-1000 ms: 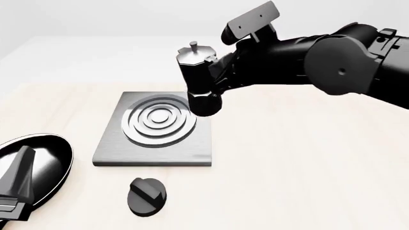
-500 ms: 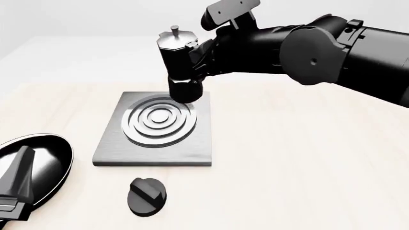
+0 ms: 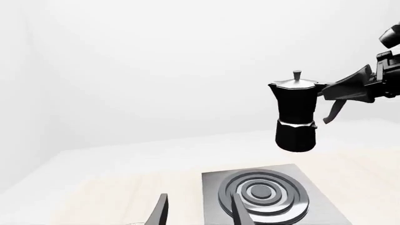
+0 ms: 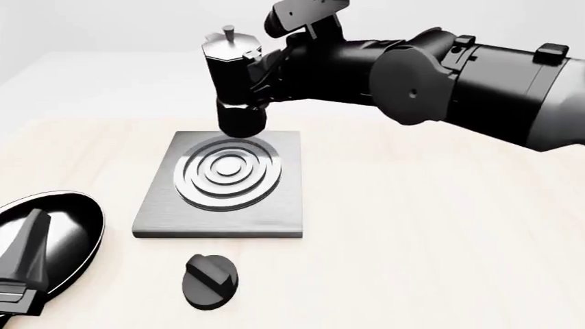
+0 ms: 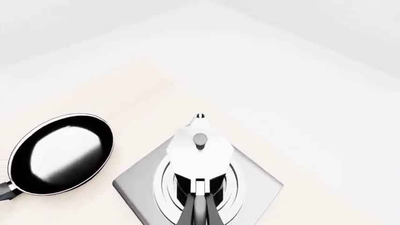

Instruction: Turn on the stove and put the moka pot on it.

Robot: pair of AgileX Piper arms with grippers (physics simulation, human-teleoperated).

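The moka pot (image 4: pixel 233 82), black with a silver lid, hangs upright in the air above the far part of the stove plate (image 4: pixel 224 205). My right gripper (image 4: pixel 271 72) is shut on its handle from the right side. The left wrist view shows the moka pot (image 3: pixel 295 115) well clear of the ringed stove plate (image 3: pixel 284 180). Seen from the right wrist, the pot's lid (image 5: pixel 198 145) sits over the rings of the stove plate (image 5: pixel 253 180). The stove's black knob (image 4: pixel 209 281) lies in front of the plate. My left gripper (image 3: pixel 196 215) is open and holds nothing.
A shiny black frying pan (image 4: pixel 55 226) lies at the near left, and the left gripper (image 4: pixel 23 271) hovers over its near edge. The right arm (image 4: pixel 457 75) stretches across the table's far right. The frying pan (image 5: pixel 62 154) also shows beside the plate.
My right arm has carried the moka pot leftward and a little higher, from the plate's far right corner to above the far side of the rings. The left arm has not moved.
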